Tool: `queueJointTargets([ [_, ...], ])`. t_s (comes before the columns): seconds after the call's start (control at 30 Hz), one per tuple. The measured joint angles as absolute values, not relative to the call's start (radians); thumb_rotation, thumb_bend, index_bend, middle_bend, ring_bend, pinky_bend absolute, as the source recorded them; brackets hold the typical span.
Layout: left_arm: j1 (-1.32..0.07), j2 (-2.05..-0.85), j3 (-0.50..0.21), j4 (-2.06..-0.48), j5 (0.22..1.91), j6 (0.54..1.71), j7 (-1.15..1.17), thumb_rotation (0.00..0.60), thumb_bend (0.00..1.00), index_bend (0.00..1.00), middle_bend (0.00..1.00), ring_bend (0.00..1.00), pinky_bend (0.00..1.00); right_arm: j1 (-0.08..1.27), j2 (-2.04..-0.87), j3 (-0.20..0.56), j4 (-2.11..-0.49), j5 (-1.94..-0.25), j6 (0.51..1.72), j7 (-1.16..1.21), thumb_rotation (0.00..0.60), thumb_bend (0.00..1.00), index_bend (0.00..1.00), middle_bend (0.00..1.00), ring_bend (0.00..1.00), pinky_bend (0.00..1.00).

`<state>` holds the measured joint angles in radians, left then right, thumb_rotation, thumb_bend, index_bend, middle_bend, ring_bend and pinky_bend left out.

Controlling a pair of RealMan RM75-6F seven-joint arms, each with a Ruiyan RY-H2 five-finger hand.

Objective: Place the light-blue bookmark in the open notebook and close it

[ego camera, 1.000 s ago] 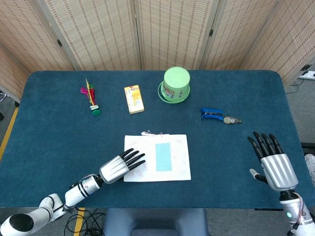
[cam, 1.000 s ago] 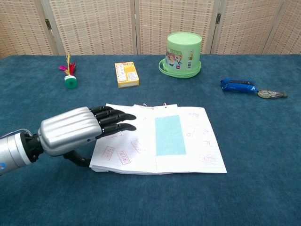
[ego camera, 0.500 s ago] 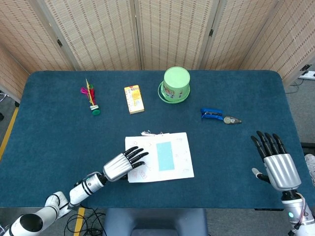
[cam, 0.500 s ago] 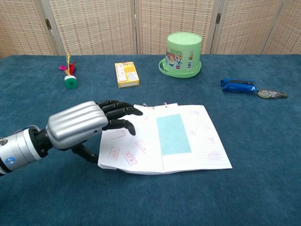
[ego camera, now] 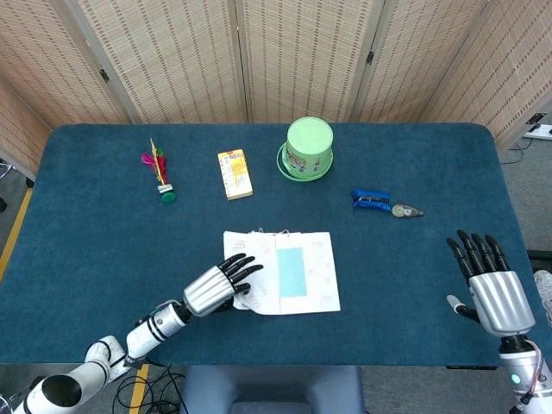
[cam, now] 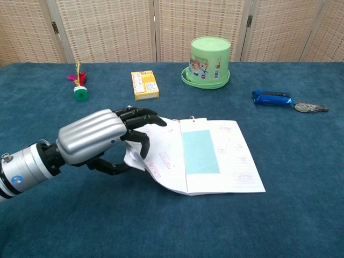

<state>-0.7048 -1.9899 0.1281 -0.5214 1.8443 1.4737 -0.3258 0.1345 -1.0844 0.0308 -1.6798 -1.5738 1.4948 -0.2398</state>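
The notebook looks thin and light, with soft paper pages that bend easily, so I think it must be taken at the outer edge of the left page, and lifted gently or the paper will crease or slip away. That edge is where the left hand holds it: the fingers are curled over the top of the page and the thumb is under it, and the page stands up from the table, a little crumpled.

The notebook is white, with small pink stamps on both pages and a little cord at the top of the spine. The light-blue bookmark is a flat plain rectangle lying on the right page, just beside the spine, so it is already inside the notebook. It also looks very light and could slide if the book is shaken.

The notebook lies in front of the green tub, toward the robot. The right hand is well apart from the notebook, to its right, holding nothing, its fingers straight and slightly spread.
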Motion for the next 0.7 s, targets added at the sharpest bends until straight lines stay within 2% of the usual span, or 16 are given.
queueJointTargets([
  [0.37,-0.702,-1.946,0.129,-0.581,1.848,1.521,-0.261,0.600,0.60,0.65,0.17,0.10,0.16,0.126,-1.084,0.030,-1.679,-1.602,1.512,-0.230,0.600,0.09,0.00,0.00,0.00,0.00],
  [0.7,-0.699,-1.829,0.144,-0.693,1.874,1.565,-0.150,0.600,0.61,0.68,0.17,0.10,0.16,0.109,-1.091,0.025,-1.668,-1.624,1.535,-0.214,0.600,0.09,0.00,0.00,0.00,0.00],
])
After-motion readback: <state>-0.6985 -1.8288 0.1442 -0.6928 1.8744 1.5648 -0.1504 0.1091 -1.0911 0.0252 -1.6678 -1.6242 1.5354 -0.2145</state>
